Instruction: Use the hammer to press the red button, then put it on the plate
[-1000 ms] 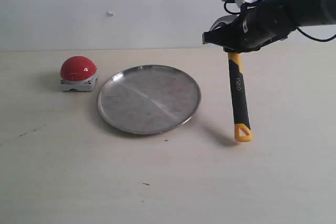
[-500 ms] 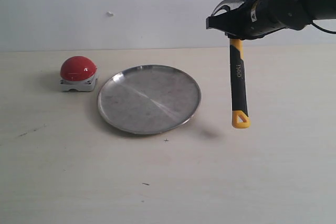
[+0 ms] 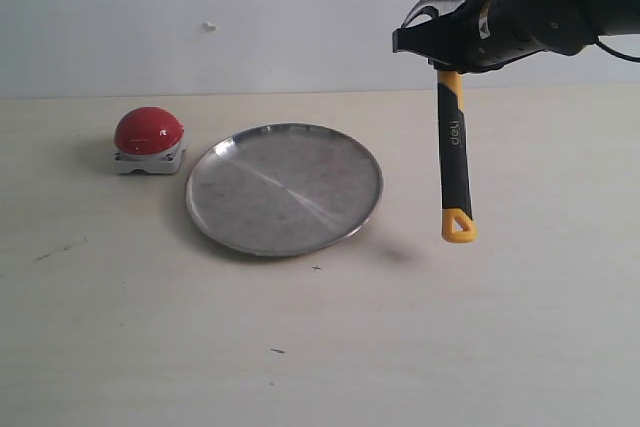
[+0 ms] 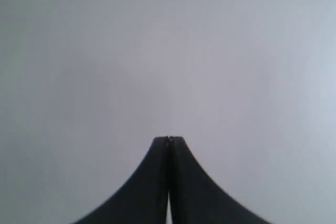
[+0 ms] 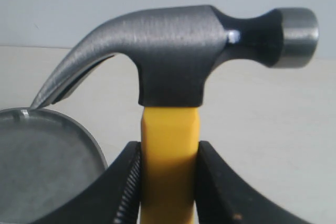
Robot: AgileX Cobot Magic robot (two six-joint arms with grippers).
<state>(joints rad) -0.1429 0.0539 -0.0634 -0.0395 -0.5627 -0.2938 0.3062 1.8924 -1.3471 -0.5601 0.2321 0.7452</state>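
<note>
My right gripper (image 3: pixel 447 59) is shut on the hammer (image 3: pixel 454 157) just under its dark head, high at the upper right of the exterior view. The yellow-and-black handle hangs straight down, its yellow loop above the table to the right of the plate (image 3: pixel 284 187). In the right wrist view the fingers clamp the yellow neck of the hammer (image 5: pixel 169 145), with the plate's rim (image 5: pixel 79 129) to one side. The red button (image 3: pixel 149 132) sits on its grey base to the left of the plate. My left gripper (image 4: pixel 168 140) is shut with nothing in it, facing a blank grey wall.
The pale wooden table (image 3: pixel 320 347) carries only the button and the plate. A plain light wall (image 3: pixel 250 7) runs along the back. The left arm is out of the exterior view.
My right gripper has lifted the hammer, so the yellow loop has risen off the table. Over the last half second it has barely moved.
</note>
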